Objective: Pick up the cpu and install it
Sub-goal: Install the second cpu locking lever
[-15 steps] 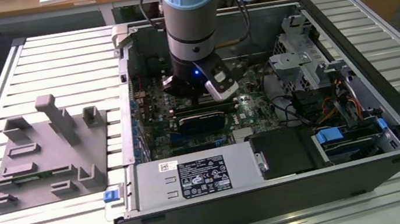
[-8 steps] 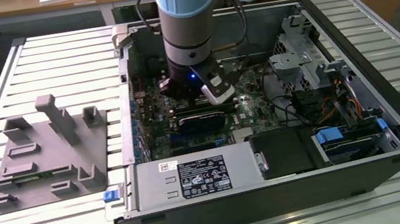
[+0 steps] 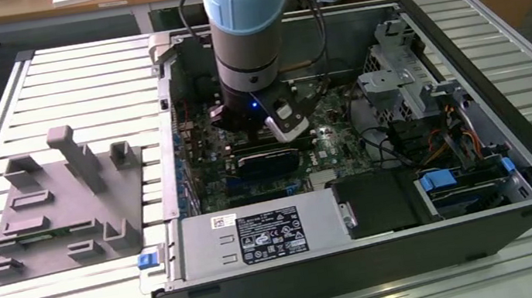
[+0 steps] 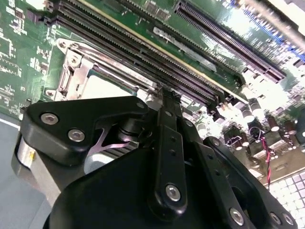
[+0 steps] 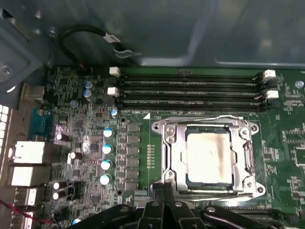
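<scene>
- Inside the metal-framed socket (image 5: 208, 155) on the green circuit board (image 5: 143, 143), just ahead of the fingers (image 5: 164, 190), the cpu (image 5: 209, 155) lies flat, its pale silver top facing up within the frame.
- In the second wrist view the cpu (image 4: 102, 88) shows partly, just beyond the fingers (image 4: 167, 98) and half hidden behind the black gripper body.
- The fingers stand pressed together with no gap visible between their tips and nothing held; the tips hover at the socket's near edge, and whether they touch it I cannot tell.
- Beyond the socket, farther from the fingers, run four long dark memory slots (image 5: 190, 88) with white latches at their ends.
- To one side of the fingers sit silver-topped capacitors (image 5: 106, 149) and metal port housings (image 5: 28, 152).
- In the exterior view the arm (image 3: 247, 34) reaches down into the open computer case (image 3: 365, 260), which lies on a slatted desk (image 3: 78, 74).
- A grey block-studded tray (image 3: 56, 210) rests on the desk at the exterior view's left, well apart from the fingers.
</scene>
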Available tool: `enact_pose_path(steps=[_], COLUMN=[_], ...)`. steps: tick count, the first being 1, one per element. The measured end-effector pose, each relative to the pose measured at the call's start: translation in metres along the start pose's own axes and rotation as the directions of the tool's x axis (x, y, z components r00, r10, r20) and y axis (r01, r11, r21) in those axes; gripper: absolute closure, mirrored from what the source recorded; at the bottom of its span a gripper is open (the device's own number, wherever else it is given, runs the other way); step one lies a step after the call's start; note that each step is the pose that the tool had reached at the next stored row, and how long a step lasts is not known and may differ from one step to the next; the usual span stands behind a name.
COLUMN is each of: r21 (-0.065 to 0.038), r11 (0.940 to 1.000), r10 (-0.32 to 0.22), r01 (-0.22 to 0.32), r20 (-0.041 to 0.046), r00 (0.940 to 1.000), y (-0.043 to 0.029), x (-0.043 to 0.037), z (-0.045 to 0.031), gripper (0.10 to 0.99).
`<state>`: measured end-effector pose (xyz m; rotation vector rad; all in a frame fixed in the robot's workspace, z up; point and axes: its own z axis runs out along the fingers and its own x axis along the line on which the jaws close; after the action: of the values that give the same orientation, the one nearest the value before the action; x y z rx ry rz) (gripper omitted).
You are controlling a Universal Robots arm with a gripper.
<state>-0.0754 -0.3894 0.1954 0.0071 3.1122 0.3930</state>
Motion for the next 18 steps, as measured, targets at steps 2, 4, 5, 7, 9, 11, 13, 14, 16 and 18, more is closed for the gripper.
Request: enact_pose_path(steps=[2, 4, 5, 7, 9, 11, 13, 14, 16, 18], r21=[-0.006, -0.012, -0.014, -0.019, -0.023, -0.025, -0.025, -0.025, -0.025, -0.025], r11=[1.0000, 0.9999, 0.9999, 0.9998, 0.9997, 0.9997, 0.9997, 0.9997, 0.9997, 0.9997], r10=[0.000, 0.000, 0.000, 0.000, 0.000, 0.000, 0.000, 0.000, 0.000, 0.000], r01=[0.000, 0.000, 0.000, 0.000, 0.000, 0.000, 0.000, 0.000, 0.000, 0.000], r20=[0.0001, 0.0000, -0.0001, -0.0003, -0.0004, -0.0001, 0.0004, 0.0004, 0.0000, 0.0000], r00=[1.0000, 1.0000, 1.0000, 1.0000, 1.0000, 1.0000, 1.0000, 1.0000, 1.0000, 1.0000], y=[-0.0004, -0.0008, -0.0010, -0.0014, -0.0014, -0.0013, -0.0010, -0.0006, 0.0005, 0.0014], x=[0.0009, 0.0019, 0.0025, 0.0036, 0.0039, 0.0039, 0.0038, 0.0038, 0.0038, 0.0038], z=[0.0016, 0.0031, 0.0038, 0.0048, 0.0052, 0.0053, 0.0043, 0.0028, -0.0018, -0.0057], gripper=[0.980, 0.980, 0.980, 0.980, 0.980, 0.980, 0.980, 0.980, 0.980, 0.980])
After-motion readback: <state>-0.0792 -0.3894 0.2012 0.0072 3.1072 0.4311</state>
